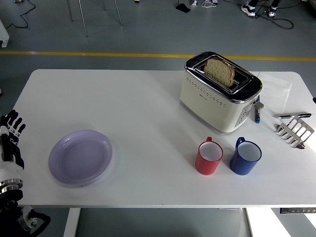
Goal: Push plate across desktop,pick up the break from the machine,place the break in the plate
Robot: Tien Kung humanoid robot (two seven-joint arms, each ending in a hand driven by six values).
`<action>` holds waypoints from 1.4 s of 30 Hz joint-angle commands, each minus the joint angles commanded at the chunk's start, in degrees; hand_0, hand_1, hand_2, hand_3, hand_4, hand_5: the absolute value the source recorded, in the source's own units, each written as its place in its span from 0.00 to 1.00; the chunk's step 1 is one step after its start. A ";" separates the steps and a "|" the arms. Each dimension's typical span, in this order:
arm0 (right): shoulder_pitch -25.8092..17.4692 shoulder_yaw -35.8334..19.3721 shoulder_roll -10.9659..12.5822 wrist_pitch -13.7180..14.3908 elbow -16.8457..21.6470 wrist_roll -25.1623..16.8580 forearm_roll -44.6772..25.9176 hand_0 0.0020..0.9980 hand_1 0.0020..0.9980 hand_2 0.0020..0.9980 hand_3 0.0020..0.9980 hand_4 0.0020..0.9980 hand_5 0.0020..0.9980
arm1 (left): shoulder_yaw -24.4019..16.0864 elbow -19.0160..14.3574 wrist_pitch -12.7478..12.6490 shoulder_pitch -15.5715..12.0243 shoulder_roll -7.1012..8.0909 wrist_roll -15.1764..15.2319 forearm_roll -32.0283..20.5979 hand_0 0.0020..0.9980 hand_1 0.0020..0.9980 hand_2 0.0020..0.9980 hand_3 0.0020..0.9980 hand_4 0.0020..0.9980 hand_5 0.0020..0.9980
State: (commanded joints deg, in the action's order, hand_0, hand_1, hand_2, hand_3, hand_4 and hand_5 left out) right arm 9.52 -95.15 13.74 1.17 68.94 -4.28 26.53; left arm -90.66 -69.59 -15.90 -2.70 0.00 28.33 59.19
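1. At the left edge, the robot's left hand (11, 140) hung beside the white table (138, 98), fingers relaxed, holding nothing.
2. A lilac plate (80, 157) lay empty near the front edge, just right of that hand, not touching.
3. Farther right stood a red mug (209, 157) and a blue mug (245, 156).
4. Beyond them, well away from the hand, a bread slice (219, 71) stood upright in the cream toaster (217, 98).

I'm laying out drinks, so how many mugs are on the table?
2, side by side near the front edge before the toaster: the red mug on the left, the blue mug just right of it. None seems hidden.
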 joint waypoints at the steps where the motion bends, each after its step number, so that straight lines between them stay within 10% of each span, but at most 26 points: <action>1: 0.03 0.04 -0.02 0.00 -0.02 0.00 0.00 0.70 0.64 0.66 0.63 0.48 0.51 | 0.06 0.37 -0.01 0.00 0.00 0.20 -0.12 0.86 0.90 0.96 0.90 0.61 1.00; 42: -1.22 0.83 -0.22 -0.05 -0.31 -0.15 -0.02 0.70 0.64 0.66 0.63 0.49 0.51 | 3.26 14.64 4.96 2.57 0.13 -0.61 6.16 0.84 0.88 0.94 0.89 0.62 1.00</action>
State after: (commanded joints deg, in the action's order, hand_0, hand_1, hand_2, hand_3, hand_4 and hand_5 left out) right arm 8.30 -94.32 13.52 1.12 68.63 -4.43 26.51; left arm -87.39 -54.95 -10.94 -0.13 0.13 27.72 65.34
